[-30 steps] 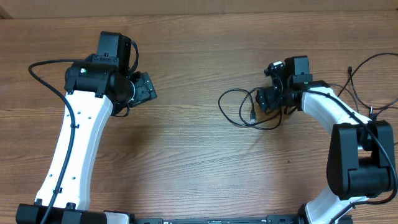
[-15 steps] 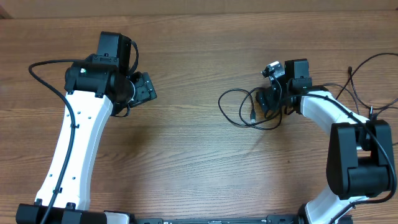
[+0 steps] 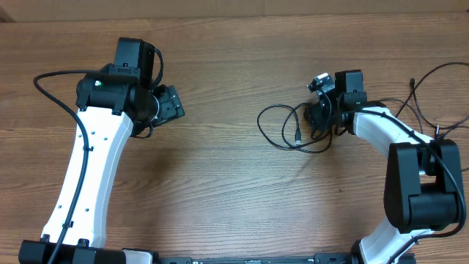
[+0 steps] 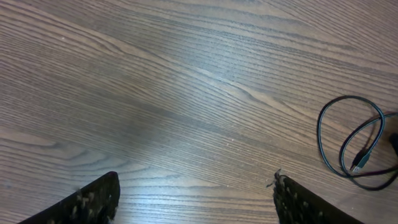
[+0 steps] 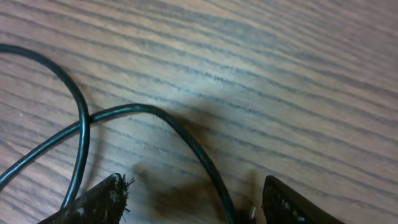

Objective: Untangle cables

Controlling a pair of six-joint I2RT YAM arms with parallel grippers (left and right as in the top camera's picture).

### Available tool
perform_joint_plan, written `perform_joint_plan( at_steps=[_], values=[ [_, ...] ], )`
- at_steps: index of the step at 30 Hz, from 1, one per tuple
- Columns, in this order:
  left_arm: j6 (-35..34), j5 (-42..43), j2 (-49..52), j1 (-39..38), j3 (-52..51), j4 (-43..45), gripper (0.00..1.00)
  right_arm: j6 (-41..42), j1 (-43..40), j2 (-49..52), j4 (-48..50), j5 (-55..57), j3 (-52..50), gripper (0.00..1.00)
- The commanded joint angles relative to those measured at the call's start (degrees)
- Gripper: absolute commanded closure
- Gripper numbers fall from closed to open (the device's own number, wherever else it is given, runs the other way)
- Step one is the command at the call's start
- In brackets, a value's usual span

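A thin black cable [image 3: 278, 125] lies in loose loops on the wooden table, right of centre, with a small plug end [image 3: 297, 136]. It also shows at the right edge of the left wrist view [image 4: 348, 140]. My right gripper [image 3: 316, 117] is open and low over the cable's right end; in the right wrist view the cord [image 5: 186, 140] runs between its fingers [image 5: 193, 202], not clamped. My left gripper [image 3: 170, 105] is open and empty at the far left, well apart from the cable, with bare wood between its fingers [image 4: 196, 199].
More loose black cables [image 3: 432, 103] lie on the table at the far right, behind the right arm. An arm cable [image 3: 51, 84] arcs at the left. The table's far edge [image 3: 234, 16] runs along the top.
My right gripper has shifted slightly left over the cable's right end. The left arm has not moved.
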Motion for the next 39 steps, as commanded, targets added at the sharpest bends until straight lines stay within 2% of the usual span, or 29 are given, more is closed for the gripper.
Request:
perform_joint_plan(
  at_steps=[1, 5, 7, 13, 15, 18, 24, 29, 35, 39],
  values=[
    [1.4, 0.2, -1.4, -0.1, -0.1, 0.0, 0.21, 0.2, 0.2, 1.2, -0.2, -0.7, -0.5, 0.33],
    [1.4, 0.2, -1.4, -0.1, -0.1, 0.0, 0.21, 0.4, 0.2, 1.7, -0.3, -0.7, -0.6, 0.33],
    [1.4, 0.2, -1.4, -0.1, -0.1, -0.2, 0.21, 0.4, 0.2, 2.0, -0.6, -0.7, -0.6, 0.38],
    [1.4, 0.2, -1.4, -0.1, -0.1, -0.3, 0.21, 0.7, 0.2, 2.1, -0.8, -0.7, -0.6, 0.69],
    [1.4, 0.2, -1.4, -0.1, -0.1, -0.4, 0.21, 3.3, 0.2, 2.1, -0.5, -0.7, -0.6, 0.81],
    [1.4, 0.2, -1.4, -0.1, -0.1, -0.5, 0.21, 8.1, 0.2, 2.1, -0.6, -0.7, 0.0, 0.91],
    [1.4, 0.2, -1.4, -0.1, -0.1, -0.5, 0.21, 13.1, 0.3, 0.2, -5.9, -0.7, 4.5, 0.96],
    [1.4, 0.2, -1.4, -0.1, -0.1, -0.4, 0.21, 18.3, 0.3, -3.2, -16.9, -1.5, 13.4, 0.96],
    [1.4, 0.2, -1.4, -0.1, -0.1, -0.3, 0.21, 18.3, 0.3, -6.6, -32.0, -13.0, 25.4, 0.96],
    [1.4, 0.2, -1.4, -0.1, -0.1, -0.4, 0.21, 18.2, 0.3, -8.8, -37.2, -19.9, 28.6, 0.96]
  ],
)
